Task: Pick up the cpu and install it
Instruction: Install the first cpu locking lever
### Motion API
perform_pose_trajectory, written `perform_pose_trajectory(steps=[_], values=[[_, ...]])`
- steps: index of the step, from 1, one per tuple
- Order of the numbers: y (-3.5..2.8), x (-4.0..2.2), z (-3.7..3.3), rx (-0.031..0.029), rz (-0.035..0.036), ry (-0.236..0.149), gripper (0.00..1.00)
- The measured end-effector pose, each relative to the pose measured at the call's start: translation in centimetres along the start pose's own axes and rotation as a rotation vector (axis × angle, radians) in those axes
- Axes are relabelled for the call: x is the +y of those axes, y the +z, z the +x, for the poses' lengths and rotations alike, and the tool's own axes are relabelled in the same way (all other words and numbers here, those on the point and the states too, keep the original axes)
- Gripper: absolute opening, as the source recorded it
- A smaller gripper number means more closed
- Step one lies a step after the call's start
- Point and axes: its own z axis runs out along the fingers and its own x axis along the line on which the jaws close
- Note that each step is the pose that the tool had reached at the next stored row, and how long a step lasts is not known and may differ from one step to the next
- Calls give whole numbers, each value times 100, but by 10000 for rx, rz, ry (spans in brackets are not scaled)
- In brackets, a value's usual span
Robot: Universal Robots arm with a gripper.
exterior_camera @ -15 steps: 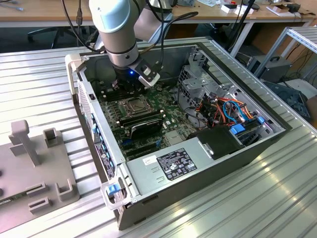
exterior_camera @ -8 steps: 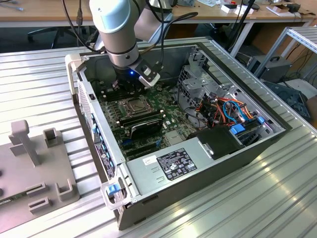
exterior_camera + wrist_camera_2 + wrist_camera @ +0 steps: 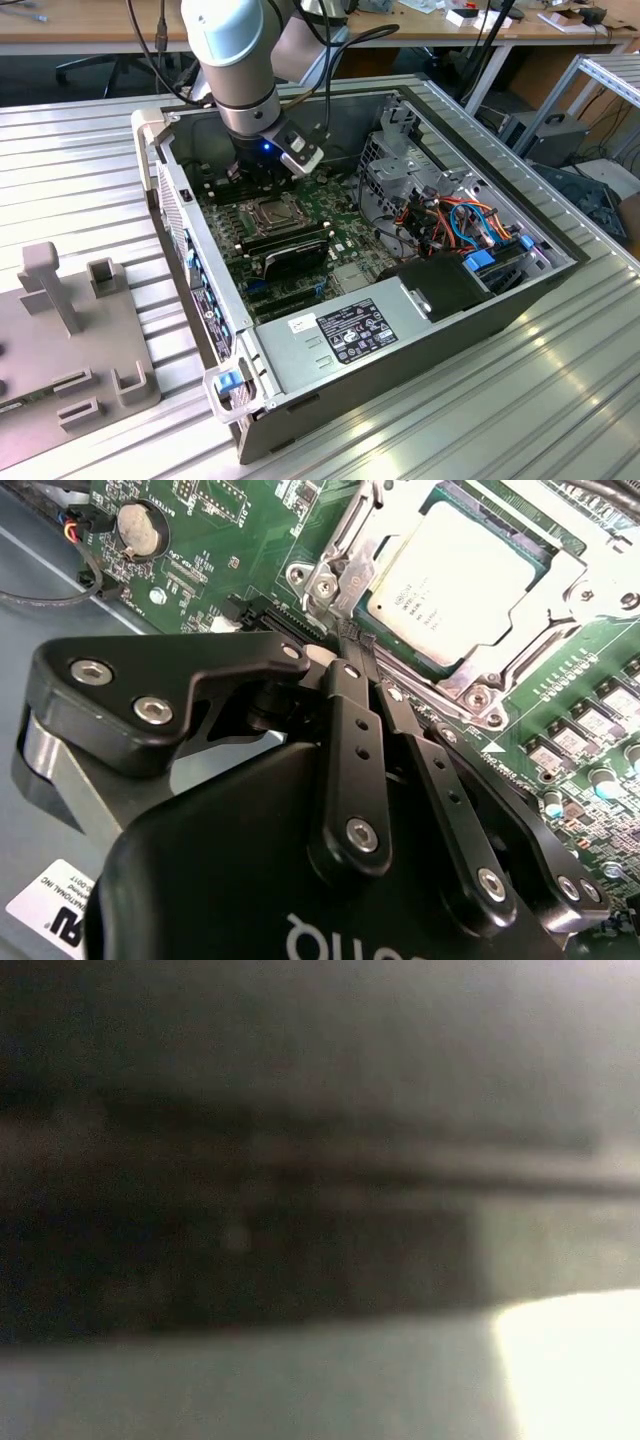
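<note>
Silver-grey and seated in its socket, the cpu [image 3: 272, 212] lies near the middle of the green motherboard [image 3: 345, 235] inside the open computer case [image 3: 420, 330] in the exterior view, the arm's gripper [image 3: 262, 172] poised just above the board's far edge. In the second wrist view, the gripper [image 3: 352, 640] has its fingers [image 3: 345, 695] pressed together, pinching nothing, tips just beside the socket frame [image 3: 345, 565] that rings the cpu [image 3: 455, 575].

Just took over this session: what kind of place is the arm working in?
Probably an electronics lab or test workshop: an open computer case lies on a ribbed metal table, with wooden desks and loose cables behind.
</note>
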Motion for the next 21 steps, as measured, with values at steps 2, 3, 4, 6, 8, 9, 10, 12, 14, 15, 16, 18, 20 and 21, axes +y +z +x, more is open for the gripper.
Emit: perform_pose_trajectory(steps=[2, 3, 4, 6, 8, 9, 10, 12, 14, 15, 16, 18, 20, 21], values=[[5, 1, 0, 2, 20, -7, 11], [8, 1, 0, 2, 26, -9, 11], [11, 2, 0, 0, 34, -12, 11], [16, 3, 1, 1, 49, -18, 11], [20, 5, 2, 1, 59, -21, 11], [21, 6, 2, 1, 62, -22, 11], [24, 7, 2, 1, 64, -23, 11], [28, 8, 3, 1, 69, -26, 11], [31, 9, 4, 0, 71, -25, 11], [31, 9, 5, -1, 69, -25, 11], [31, 9, 4, 0, 69, -26, 11], [32, 9, 5, 0, 69, -25, 11], [32, 9, 5, 0, 69, -26, 11], [32, 10, 5, -1, 69, -25, 11]])
